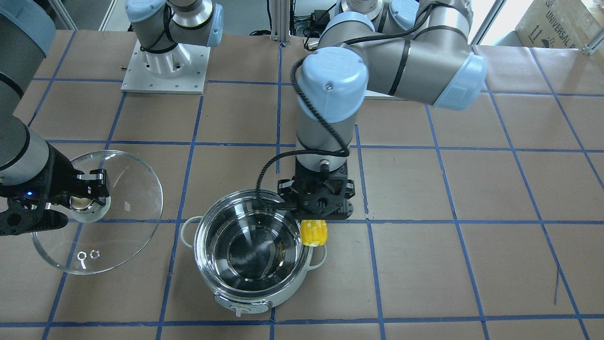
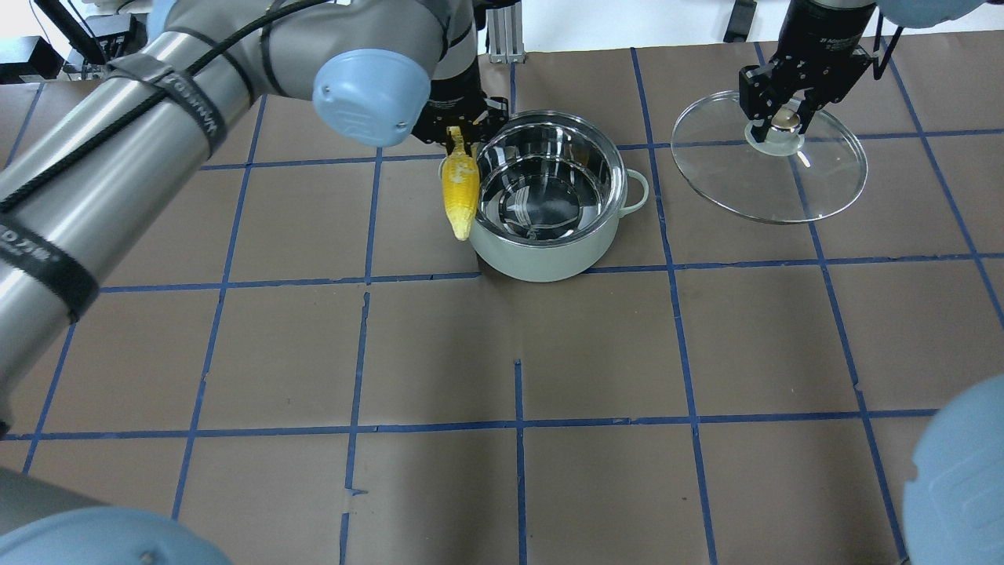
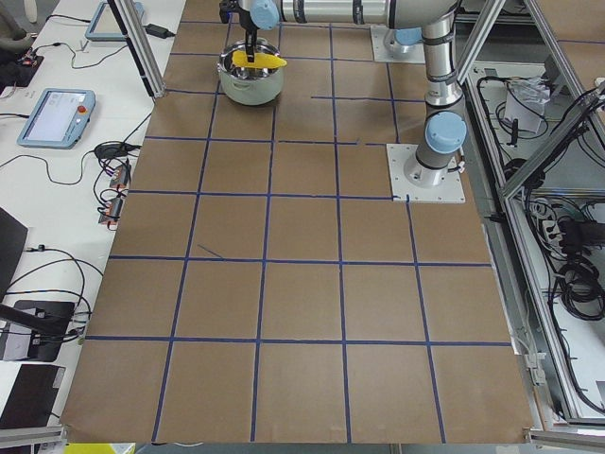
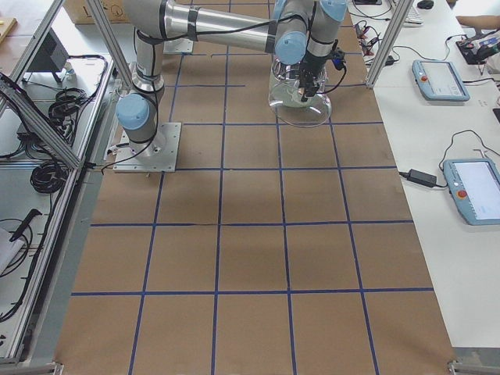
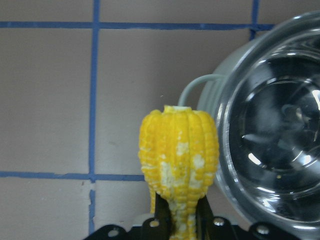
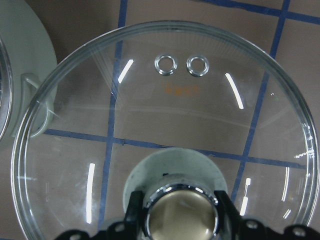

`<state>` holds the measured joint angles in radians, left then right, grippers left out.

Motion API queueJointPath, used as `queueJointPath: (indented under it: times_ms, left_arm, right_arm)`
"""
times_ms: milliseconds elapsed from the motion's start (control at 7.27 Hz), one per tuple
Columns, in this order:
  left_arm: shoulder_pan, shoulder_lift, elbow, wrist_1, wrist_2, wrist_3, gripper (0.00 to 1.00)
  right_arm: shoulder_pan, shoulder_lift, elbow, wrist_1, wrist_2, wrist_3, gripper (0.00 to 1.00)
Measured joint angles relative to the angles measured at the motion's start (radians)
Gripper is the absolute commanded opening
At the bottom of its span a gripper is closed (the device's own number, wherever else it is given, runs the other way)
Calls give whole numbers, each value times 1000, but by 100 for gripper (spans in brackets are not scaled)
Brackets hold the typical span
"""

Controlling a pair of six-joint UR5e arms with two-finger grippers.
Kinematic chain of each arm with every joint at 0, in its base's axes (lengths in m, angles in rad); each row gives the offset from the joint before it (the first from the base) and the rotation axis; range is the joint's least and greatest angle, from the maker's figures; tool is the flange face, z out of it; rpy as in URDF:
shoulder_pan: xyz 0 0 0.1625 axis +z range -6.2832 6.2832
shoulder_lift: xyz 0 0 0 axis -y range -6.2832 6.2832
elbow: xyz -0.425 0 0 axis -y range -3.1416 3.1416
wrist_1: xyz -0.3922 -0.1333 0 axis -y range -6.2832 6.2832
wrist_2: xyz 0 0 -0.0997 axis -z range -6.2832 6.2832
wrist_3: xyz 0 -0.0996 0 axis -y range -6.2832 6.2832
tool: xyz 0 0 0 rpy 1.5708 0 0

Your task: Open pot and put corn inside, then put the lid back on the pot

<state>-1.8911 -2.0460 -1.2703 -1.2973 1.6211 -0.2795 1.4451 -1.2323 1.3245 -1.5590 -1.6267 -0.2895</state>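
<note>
The robot's left gripper [image 2: 457, 141] pinches a yellow corn cob [image 2: 460, 188] between its fingers and holds it up just beside the rim of the pale mint pot [image 1: 293, 287], close to one loop handle [image 5: 192, 86]. The cob is outside the pot. The open pot stands at lower centre of the front-facing view, its shiny steel interior [image 1: 255, 250] bare. At that view's left edge, the right gripper [image 2: 783, 119] is clamped on the silver-and-cream knob [image 6: 181, 212] of the clear glass lid [image 1: 132, 198], apart from the pot on the brown, blue-taped table [image 1: 472, 189]. The lid is held up clear of the table.
</note>
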Motion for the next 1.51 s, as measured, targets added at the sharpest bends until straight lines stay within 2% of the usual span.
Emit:
queueJointPath:
  times_ms: [275,550,688,826,1514]
  left_arm:
    - [-44,-89,101,0,2,-34,3]
    - [-57,-147,139,6,7,-64,3]
    - [-61,-164,146,10,14,-78,60]
    - [-63,-171,148,11,18,-89,100]
    - [-50,-156,136,9,13,-90,100]
  right_arm:
    - [-2,-6,7,-1,1,1,16]
    - [-4,-7,8,-1,2,1,16]
    - [-4,-7,8,-1,2,1,16]
    - [-5,-7,8,-1,3,1,16]
    - [-3,-10,9,9,1,13,18]
